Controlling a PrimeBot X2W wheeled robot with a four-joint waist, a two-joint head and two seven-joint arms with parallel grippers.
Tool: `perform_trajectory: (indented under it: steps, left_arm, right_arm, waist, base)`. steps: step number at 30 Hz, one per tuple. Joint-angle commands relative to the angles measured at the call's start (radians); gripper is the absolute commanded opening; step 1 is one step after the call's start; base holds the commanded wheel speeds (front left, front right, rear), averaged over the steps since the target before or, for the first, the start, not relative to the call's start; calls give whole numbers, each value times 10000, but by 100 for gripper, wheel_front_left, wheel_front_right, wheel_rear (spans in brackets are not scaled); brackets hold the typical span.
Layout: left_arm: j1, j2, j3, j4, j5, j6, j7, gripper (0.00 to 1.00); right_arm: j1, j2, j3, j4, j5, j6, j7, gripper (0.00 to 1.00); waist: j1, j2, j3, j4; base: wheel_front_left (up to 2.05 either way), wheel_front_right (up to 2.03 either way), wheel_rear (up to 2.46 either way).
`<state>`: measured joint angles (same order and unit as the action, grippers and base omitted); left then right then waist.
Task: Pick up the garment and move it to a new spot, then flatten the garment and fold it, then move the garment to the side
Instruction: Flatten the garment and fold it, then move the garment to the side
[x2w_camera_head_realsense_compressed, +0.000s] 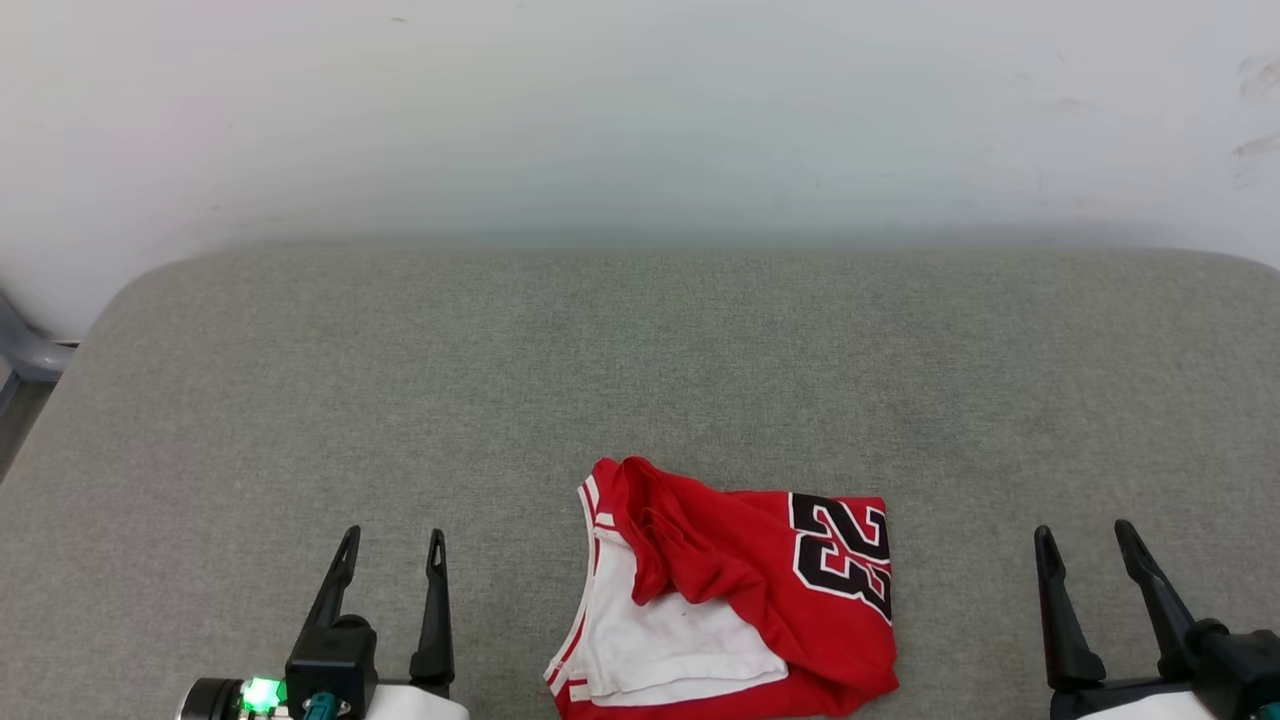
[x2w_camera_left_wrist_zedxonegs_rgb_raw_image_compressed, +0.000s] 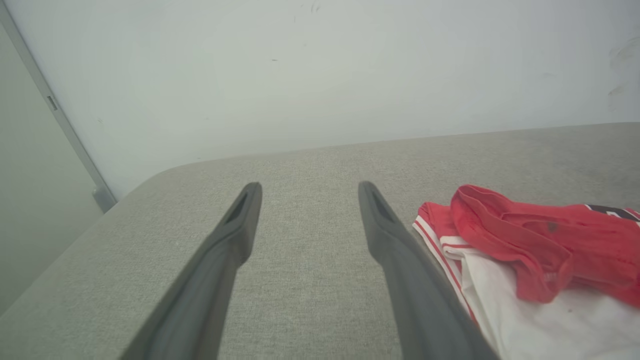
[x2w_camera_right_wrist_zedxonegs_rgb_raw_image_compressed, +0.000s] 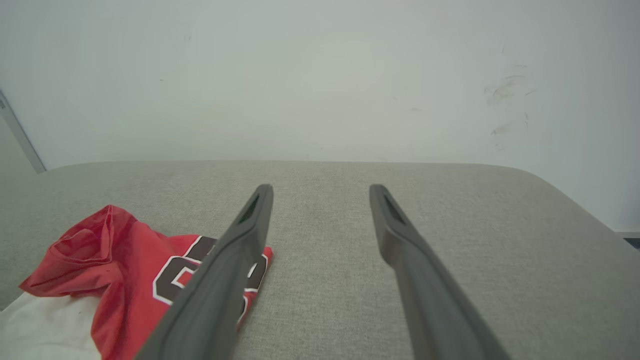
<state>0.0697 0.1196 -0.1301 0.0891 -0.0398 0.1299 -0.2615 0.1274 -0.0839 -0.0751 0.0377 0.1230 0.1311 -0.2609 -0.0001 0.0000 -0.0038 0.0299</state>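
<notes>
The garment (x2w_camera_head_realsense_compressed: 740, 590) lies crumpled and partly folded on the grey fabric-covered counter (x2w_camera_head_realsense_compressed: 640, 350), close to its near edge and about midway between the two hands. Its red body is bunched over a white panel edged with red-and-white striped trim, and the black, white-outlined "23" faces up on the robot's right side. The left hand (x2w_camera_head_realsense_compressed: 393, 535) hovers at the lower left with its two dark fingers spread apart and nothing between them, just beside the garment's striped edge in the left wrist view. The right hand (x2w_camera_head_realsense_compressed: 1082, 530) sits at the lower right, fingers likewise parted and empty, apart from the cloth. A pale wall (x2w_camera_head_realsense_compressed: 640, 100) rises behind the counter.
</notes>
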Motion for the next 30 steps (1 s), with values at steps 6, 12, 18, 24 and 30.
perform_trajectory:
  steps: [6, 12, 18, 24, 30]
  left_arm:
    - [139, -21, 16, -74, -85, -109, -49, 100]
    - [106, -40, 33, -46, -89, -133, -49, 100]
    - [-105, -79, 20, 16, -98, -193, -48, 100]
    - [-353, -142, -35, 29, -66, -243, -48, 100]
    - [-586, -208, -84, 52, -54, -274, -48, 100]
  right_arm:
    - [220, 153, -38, 39, -94, -9, -53, 100]
    - [-200, 48, -76, 24, -64, -9, -45, 100]
    - [-1490, -802, -348, -249, 510, -9, 284, 100]
    - [-3212, -2545, 293, -376, 2096, -9, 2248, 100]
    - [-4357, -4133, 1554, -115, 5004, -9, 5809, 100]
  waist:
    - [1, 0, -82, 43]
    - [1, 0, -87, 52]
    - [1, 0, 71, 93]
    - [1, 0, 401, 244]
    - [1, 0, 731, 414]
  base:
    - [0, 0, 0]
    - [0, 0, 0]
    - [0, 0, 0]
    - [0, 0, 0]
    - [0, 0, 0]
